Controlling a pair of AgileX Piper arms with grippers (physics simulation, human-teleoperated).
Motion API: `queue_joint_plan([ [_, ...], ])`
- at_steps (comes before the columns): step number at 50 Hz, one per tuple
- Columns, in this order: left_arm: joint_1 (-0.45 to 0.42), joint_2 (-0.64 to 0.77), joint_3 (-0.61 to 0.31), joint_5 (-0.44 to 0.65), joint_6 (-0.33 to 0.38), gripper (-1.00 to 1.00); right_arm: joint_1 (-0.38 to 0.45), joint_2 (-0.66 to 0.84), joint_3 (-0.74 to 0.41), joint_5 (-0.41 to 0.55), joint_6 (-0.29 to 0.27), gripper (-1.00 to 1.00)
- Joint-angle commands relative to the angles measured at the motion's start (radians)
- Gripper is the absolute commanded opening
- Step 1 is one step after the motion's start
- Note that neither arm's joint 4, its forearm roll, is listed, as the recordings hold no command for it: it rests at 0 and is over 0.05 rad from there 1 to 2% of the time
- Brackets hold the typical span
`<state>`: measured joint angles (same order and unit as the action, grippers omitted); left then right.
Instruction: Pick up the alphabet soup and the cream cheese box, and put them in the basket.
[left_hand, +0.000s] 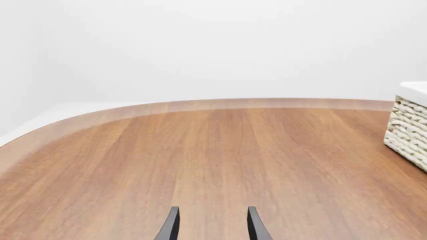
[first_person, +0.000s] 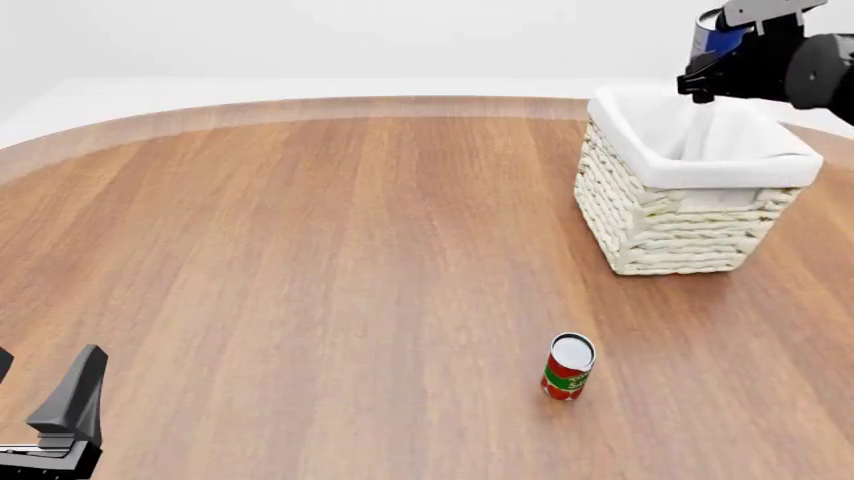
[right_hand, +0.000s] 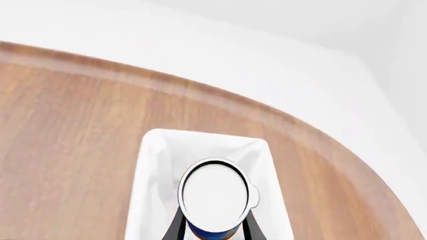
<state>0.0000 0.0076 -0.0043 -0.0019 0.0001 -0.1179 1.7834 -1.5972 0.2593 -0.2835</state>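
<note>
My right gripper (first_person: 707, 68) is shut on the alphabet soup (first_person: 717, 32), a can with a blue label, and holds it in the air above the far side of the basket (first_person: 674, 215). In the right wrist view the can's silver-white top (right_hand: 215, 195) fills the space between the fingers (right_hand: 175, 229), with the basket's white cloth lining (right_hand: 155, 185) directly below. My left gripper (first_person: 40, 388) is open and empty, low at the near left of the table; its fingers (left_hand: 169, 226) point over bare wood. The cream cheese box is out of view.
A red and green can (first_person: 569, 367) stands upright on the table, in front of the basket and nearer to me. The basket's woven wall also shows at the edge of the left wrist view (left_hand: 408, 127). The round table's far edge (first_person: 334, 103) curves behind.
</note>
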Motion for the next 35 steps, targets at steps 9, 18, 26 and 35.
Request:
queue_joint_plan([
  [9, 0.0, 0.0, 0.0, 0.0, 0.0, 1.0, -0.02, 0.069, -0.11, 0.113, 0.074, -1.0],
  [18, 0.0, 0.0, 0.0, 0.0, 0.0, 1.0, -0.014, 0.115, -0.166, 0.187, 0.096, -1.0],
  [26, 0.0, 0.0, 0.0, 0.0, 0.0, 1.0, -0.013, 0.154, -0.213, 0.249, 0.108, -1.0],
  [35, 0.0, 0.0, 0.0, 0.0, 0.0, 1.0, -0.01, 0.19, -0.256, 0.306, 0.121, -1.0],
])
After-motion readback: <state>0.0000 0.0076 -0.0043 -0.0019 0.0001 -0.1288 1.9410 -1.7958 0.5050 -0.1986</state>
